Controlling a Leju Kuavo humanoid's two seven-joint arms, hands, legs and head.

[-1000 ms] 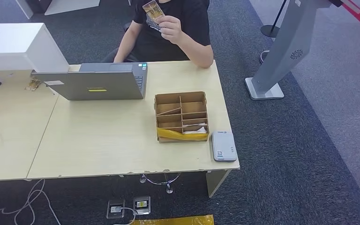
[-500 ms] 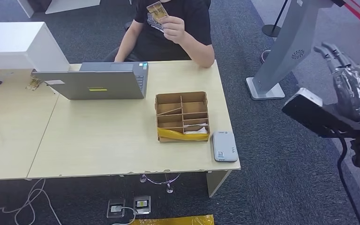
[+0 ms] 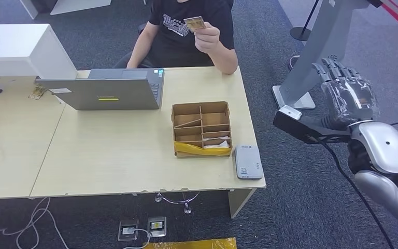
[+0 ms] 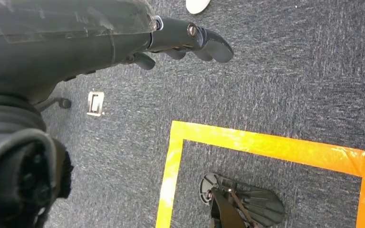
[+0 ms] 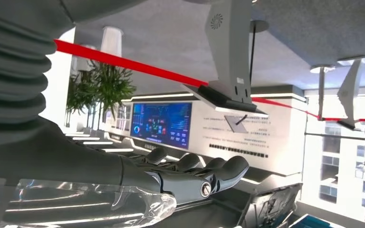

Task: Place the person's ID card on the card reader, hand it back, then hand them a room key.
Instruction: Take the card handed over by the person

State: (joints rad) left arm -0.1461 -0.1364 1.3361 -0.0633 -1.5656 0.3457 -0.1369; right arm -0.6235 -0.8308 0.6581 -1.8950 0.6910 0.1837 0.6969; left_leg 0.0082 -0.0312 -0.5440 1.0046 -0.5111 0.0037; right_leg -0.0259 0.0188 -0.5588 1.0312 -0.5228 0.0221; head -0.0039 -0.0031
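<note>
You are looking at a right hand (image 3: 348, 93) hanging off to the side of the table (image 3: 109, 155), fingers stretched out, slightly apart and holding nothing. The person (image 3: 186, 36) is holding the ID card (image 3: 195, 23) up at chest height behind the table's far edge, well apart from that hand.

The risk is in the reach: you are crossing over the table corner, with the reader (image 3: 247, 161) sitting near the front edge and the box (image 3: 201, 128) just beside it, so a low sweep could be knocking either one.

The card is also pinched at one end, leaving little to take, and a closing hand may be catching the person's fingers or dropping it.

The left hand (image 4: 123, 35) is hanging over the floor, fingers loosely extended, empty.
</note>
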